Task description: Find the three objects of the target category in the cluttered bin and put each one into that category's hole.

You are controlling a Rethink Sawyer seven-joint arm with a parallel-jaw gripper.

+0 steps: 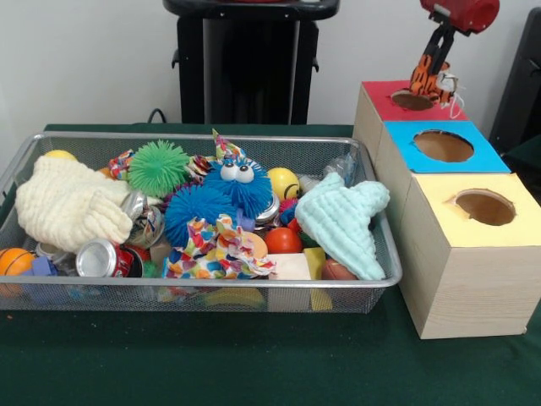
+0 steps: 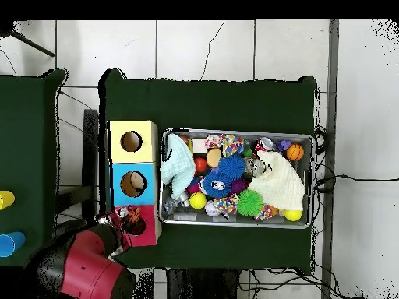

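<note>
Green cloth covered the table (image 1: pixel 254 364). Above the red hole (image 1: pixel 412 100), the tiger (image 1: pixel 427 78) was held clamped in the gripper (image 1: pixel 431 72). If released off-centre, it might be caught on the rim. Other animals were not made out in the bin (image 1: pixel 203 296), beside the boxes.

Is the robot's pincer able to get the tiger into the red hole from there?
Probably yes. The pincer holds the tiger right above the red hole, and nothing sits between them.
</note>
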